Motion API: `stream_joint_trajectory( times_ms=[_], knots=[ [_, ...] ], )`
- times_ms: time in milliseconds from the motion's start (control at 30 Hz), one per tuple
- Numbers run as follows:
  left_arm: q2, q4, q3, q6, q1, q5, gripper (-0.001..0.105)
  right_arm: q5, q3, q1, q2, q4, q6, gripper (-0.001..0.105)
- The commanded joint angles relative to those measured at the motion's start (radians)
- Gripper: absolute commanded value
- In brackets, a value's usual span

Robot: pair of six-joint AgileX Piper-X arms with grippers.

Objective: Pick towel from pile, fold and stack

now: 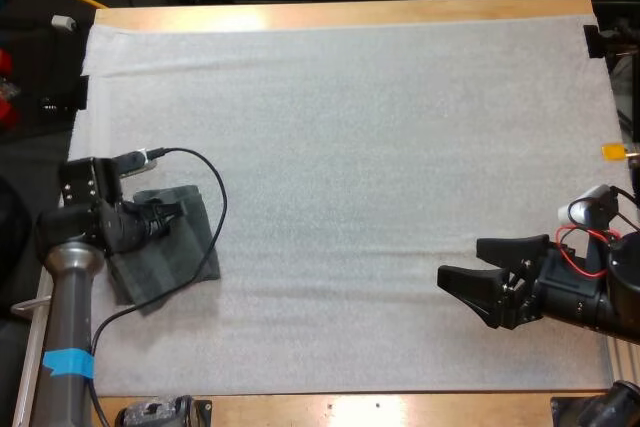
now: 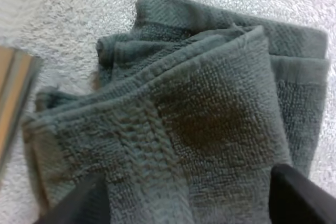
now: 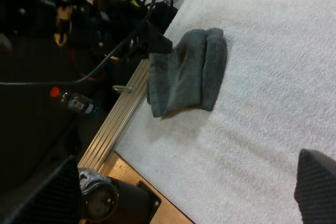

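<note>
A folded dark grey-green towel (image 1: 175, 252) lies near the left edge of the white mat (image 1: 380, 147), showing several layers (image 2: 210, 103). My left gripper (image 1: 165, 215) hangs low over the towel's left part; its fingers (image 2: 299, 195) stand apart above the cloth without touching it. In the right wrist view the towel (image 3: 189, 72) lies beside the table's edge, with the left gripper (image 3: 152, 43) at its far end. My right gripper (image 1: 460, 260) is open at the right side of the mat, far from the towel, holding nothing.
A metal rail (image 3: 123, 114) runs along the table's left edge, close to the towel. Bare wood (image 1: 400, 407) borders the mat at the front. The mat between the two arms is free.
</note>
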Motion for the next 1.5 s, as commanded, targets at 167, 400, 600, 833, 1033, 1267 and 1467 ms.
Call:
stream_joint_trajectory(
  times_ms=[167, 400, 600, 833, 1033, 1267, 1467],
  knots=[
    [0.049, -0.146, 0.076, -0.026, 0.014, 0.020, 0.060, -0.010, -0.008, 0.002, 0.000, -0.013, 0.038, 0.080],
    [0.240, -0.176, 0.076, -0.024, 0.014, 0.128, 0.060, -0.010, -0.008, 0.002, 0.000, -0.013, 0.082, 0.080],
    [0.266, -0.157, 0.076, 0.008, 0.014, 0.210, 0.060, -0.010, -0.008, 0.002, 0.000, -0.013, 0.095, 0.080],
    [0.124, -0.074, 0.074, 0.093, 0.014, 0.141, 0.060, -0.010, -0.008, 0.002, 0.000, -0.013, 0.095, 0.080],
    [-0.060, 0.026, 0.076, 0.134, 0.014, 0.108, 0.060, -0.010, -0.008, 0.002, 0.000, -0.013, 0.095, 0.080],
    [-0.093, 0.023, 0.128, 0.134, 0.014, 0.110, 0.060, -0.010, -0.008, 0.002, 0.000, -0.013, 0.095, 0.080],
    [0.010, -0.079, 0.195, 0.134, 0.014, 0.117, 0.060, -0.010, -0.008, 0.002, 0.000, -0.013, 0.095, 0.080]
  ],
)
